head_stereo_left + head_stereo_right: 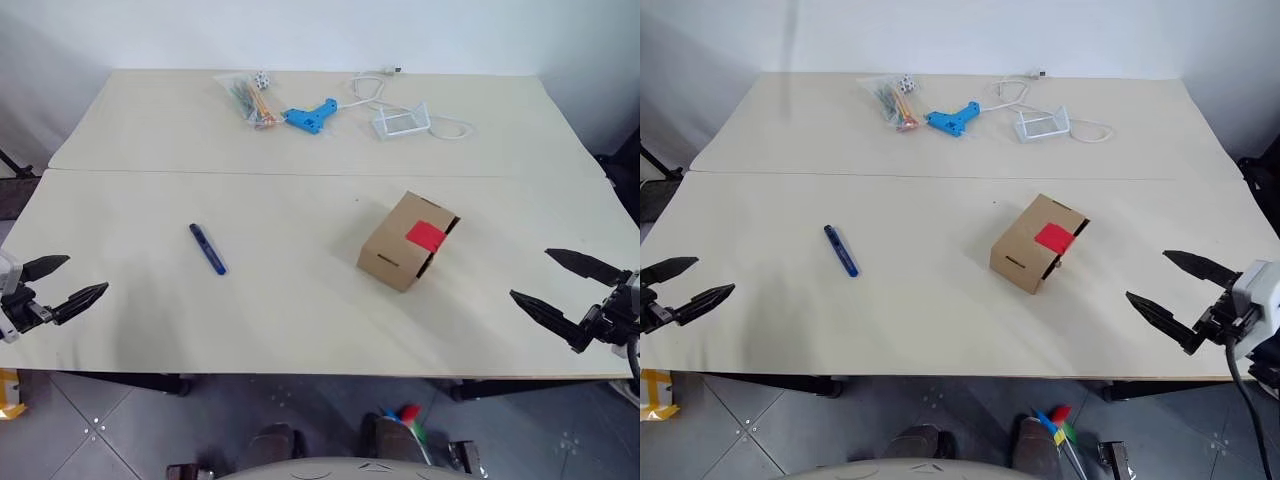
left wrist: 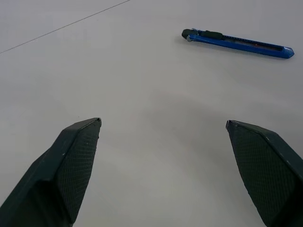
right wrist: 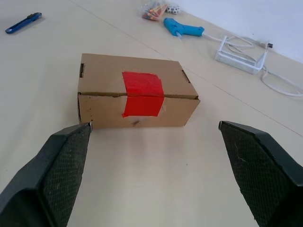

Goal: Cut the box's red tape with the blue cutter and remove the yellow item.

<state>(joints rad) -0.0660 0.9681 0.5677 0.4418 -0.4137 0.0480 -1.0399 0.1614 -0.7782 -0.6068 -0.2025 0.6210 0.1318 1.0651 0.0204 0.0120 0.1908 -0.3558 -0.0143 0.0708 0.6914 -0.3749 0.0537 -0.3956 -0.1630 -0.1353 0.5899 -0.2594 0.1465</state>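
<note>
Pale table (image 1: 300, 310) before white wall (image 1: 300, 30), grey tiled floor (image 1: 120, 420) below

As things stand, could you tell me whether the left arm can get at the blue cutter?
Probably yes: the blue cutter lies alone on bare table, and the left gripper faces it with jaws open.

A pale table (image 1: 300, 310) of 2 boards joined at a seam carries a box (image 1: 405, 243) near the middle, a cutter (image 1: 207, 248) well to its left, and at the far edge a bag (image 1: 247, 98), glue gun (image 1: 311, 115), white stand (image 1: 401, 122) and cable (image 1: 366, 88)
</note>
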